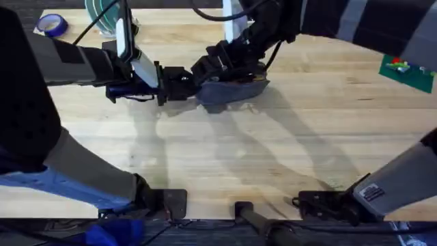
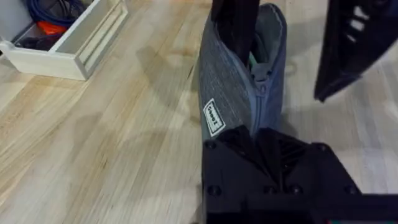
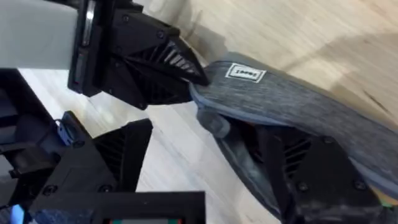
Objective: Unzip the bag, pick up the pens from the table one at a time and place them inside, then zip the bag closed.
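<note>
My left claw (image 2: 264,144) pinches the near end of the bag (image 2: 239,87), which lies on the table (image 1: 273,164) at its far middle. Beyond, my right claw (image 1: 229,65) dips one finger into the bag's open mouth, spread, the other outside.

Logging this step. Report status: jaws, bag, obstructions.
Left gripper shut on the bag end. Right gripper at the open zipper, one finger inside. Pens unseen. Nothing obstructing.
</note>
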{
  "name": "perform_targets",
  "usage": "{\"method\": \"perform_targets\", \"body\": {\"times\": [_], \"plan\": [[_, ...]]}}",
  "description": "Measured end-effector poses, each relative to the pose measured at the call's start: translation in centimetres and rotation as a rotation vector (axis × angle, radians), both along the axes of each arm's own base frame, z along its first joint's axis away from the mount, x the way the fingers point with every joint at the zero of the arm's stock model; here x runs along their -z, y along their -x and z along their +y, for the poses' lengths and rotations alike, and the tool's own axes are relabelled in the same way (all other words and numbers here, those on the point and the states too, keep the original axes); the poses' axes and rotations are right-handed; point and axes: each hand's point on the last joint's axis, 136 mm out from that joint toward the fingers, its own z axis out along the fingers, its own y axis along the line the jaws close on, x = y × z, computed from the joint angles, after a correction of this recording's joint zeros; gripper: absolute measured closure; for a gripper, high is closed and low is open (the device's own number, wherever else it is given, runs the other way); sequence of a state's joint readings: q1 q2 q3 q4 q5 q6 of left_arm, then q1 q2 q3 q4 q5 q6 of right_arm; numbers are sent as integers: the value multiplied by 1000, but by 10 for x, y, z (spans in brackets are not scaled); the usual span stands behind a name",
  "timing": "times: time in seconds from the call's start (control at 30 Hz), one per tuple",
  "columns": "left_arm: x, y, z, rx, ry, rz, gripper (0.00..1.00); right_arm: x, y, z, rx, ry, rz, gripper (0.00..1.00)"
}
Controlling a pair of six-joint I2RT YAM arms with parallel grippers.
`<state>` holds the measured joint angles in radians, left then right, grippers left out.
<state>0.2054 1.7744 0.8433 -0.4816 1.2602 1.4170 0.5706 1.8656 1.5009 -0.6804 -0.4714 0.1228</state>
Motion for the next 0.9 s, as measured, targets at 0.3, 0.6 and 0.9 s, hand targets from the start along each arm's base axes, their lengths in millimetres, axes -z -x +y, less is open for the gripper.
{"method": "perform_targets", "body": {"times": [0.3, 0.6, 0.9], "plan": [[0, 0, 0, 0, -1, 0, 959, -5, 4, 18, -9, -28, -16, 4], [0, 0, 0, 0, -1, 0, 959, -7, 12, 25, -19, -49, 9, 4], [0, 0, 0, -1, -1, 1, 959, -15, 23, 34, -60, -120, 60, 4]]}}
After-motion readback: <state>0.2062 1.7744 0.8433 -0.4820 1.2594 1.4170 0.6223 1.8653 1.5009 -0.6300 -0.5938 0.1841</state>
